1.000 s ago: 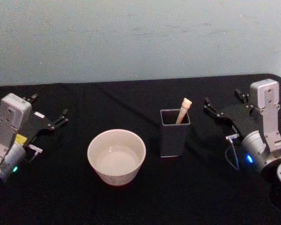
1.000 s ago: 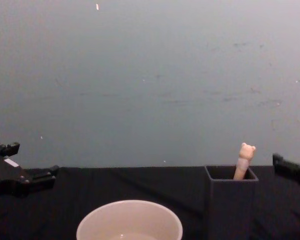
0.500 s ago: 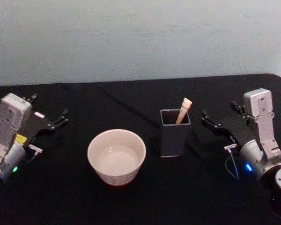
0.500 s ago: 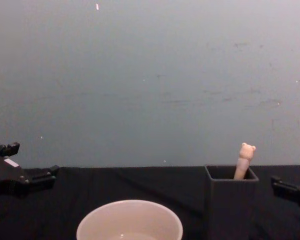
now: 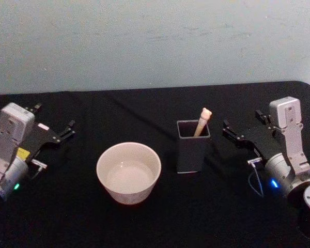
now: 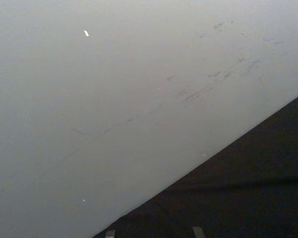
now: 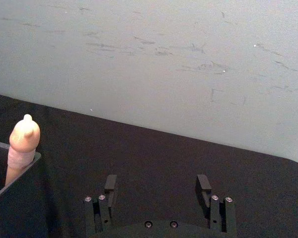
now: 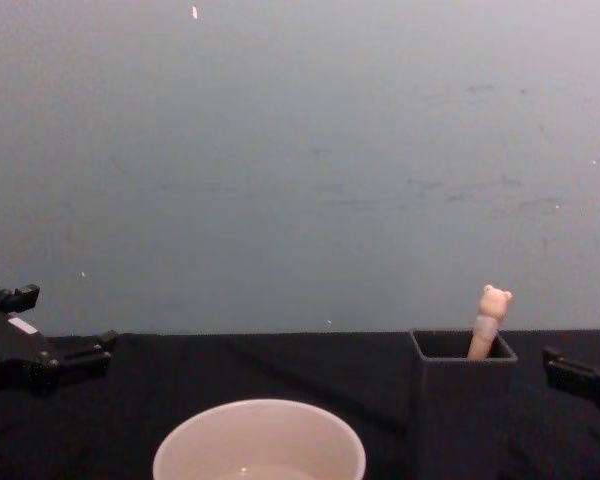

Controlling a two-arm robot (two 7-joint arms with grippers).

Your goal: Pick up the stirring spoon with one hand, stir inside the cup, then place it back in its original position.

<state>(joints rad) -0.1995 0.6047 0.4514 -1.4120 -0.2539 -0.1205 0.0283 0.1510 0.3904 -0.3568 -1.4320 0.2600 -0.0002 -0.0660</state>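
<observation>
The stirring spoon (image 5: 202,121) stands in the dark grey square holder (image 5: 192,150), its bear-head handle (image 8: 492,305) poking above the rim; its bowl is hidden inside. The cream-white cup (image 5: 128,172) sits left of the holder on the black table. My right gripper (image 5: 242,126) hovers open to the right of the holder, a short gap away, with nothing between its fingers (image 7: 111,184). The spoon handle (image 7: 22,144) also appears in the right wrist view. My left gripper (image 5: 54,124) rests open at the far left.
A black cloth (image 5: 155,217) covers the table, and a pale wall (image 5: 155,41) rises behind it. Bare cloth lies between the cup and holder and in front of both.
My right gripper moved lower and slightly left toward the holder, then held nearly still. The left arm, cup, holder and spoon have not moved.
</observation>
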